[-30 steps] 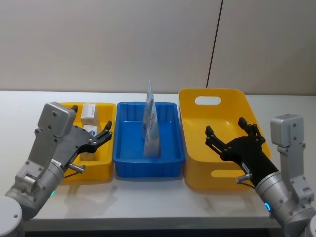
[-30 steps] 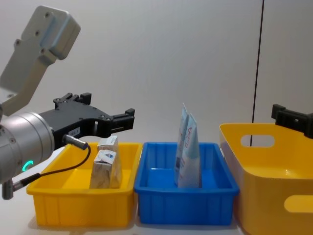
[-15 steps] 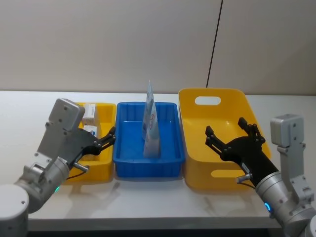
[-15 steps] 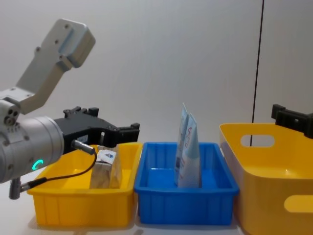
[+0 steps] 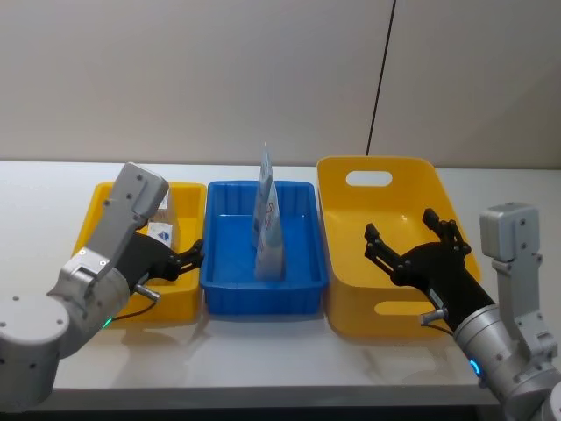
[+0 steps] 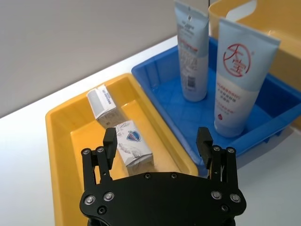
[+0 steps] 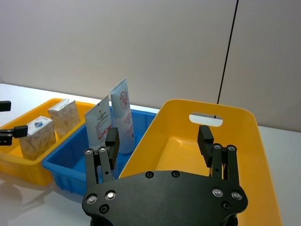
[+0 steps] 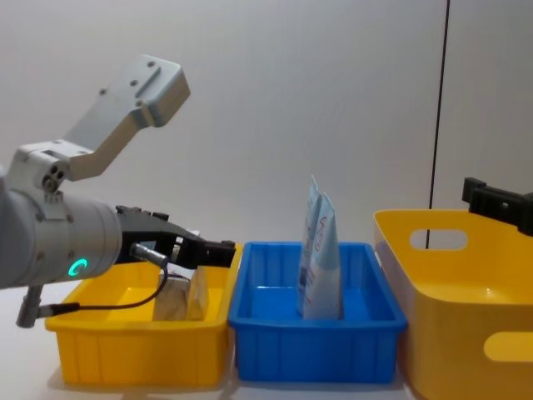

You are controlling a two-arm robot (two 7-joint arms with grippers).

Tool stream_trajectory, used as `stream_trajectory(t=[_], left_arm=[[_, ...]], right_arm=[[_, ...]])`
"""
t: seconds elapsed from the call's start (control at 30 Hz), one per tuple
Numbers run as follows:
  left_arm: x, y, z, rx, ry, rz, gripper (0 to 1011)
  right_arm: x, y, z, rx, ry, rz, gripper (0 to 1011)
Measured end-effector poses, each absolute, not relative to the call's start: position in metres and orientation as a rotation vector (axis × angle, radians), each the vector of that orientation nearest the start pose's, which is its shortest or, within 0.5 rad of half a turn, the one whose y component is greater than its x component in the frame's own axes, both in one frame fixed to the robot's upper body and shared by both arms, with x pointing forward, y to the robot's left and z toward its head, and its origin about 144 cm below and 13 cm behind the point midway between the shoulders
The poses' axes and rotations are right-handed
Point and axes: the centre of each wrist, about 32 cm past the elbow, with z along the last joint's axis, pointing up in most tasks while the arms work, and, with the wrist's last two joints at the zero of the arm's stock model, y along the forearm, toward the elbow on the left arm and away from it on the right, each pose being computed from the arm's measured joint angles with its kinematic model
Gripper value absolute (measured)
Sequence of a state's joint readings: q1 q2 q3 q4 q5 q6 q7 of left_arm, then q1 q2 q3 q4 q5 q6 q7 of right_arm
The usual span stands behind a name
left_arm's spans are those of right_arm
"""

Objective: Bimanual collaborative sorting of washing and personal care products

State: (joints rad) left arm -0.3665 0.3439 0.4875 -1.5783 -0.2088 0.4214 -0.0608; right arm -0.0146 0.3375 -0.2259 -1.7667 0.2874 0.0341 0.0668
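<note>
Two packs, white pack (image 6: 134, 149) and beige carton (image 6: 104, 101), sit in your yellow tray (image 6: 59, 155); both tubes (image 5: 267, 224) stand in the blue tray (image 5: 263, 296). Left pincer (image 5: 191, 257) has sunk to tray-rim height over the last second, spread and empty. I'd guess it's reaching for a pack. Right pincer (image 5: 405, 232) is unmoved, spread over the basket (image 5: 351, 309).
</note>
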Motion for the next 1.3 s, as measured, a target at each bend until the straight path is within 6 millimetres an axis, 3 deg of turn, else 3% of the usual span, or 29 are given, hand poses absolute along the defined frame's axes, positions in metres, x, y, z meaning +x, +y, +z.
stream_trajectory(t=[0.5,1.3], left_arm=[[0.532,0.171,1.243,0.492,-0.050,1.195,1001],[0.554,0.170,1.231,0.523,0.044,1.245,1001]], right_arm=[[0.443,-0.237,1.189,0.026,-0.075,-1.229,1002],[0.443,-0.237,1.189,0.026,-0.075,-1.229,1002]])
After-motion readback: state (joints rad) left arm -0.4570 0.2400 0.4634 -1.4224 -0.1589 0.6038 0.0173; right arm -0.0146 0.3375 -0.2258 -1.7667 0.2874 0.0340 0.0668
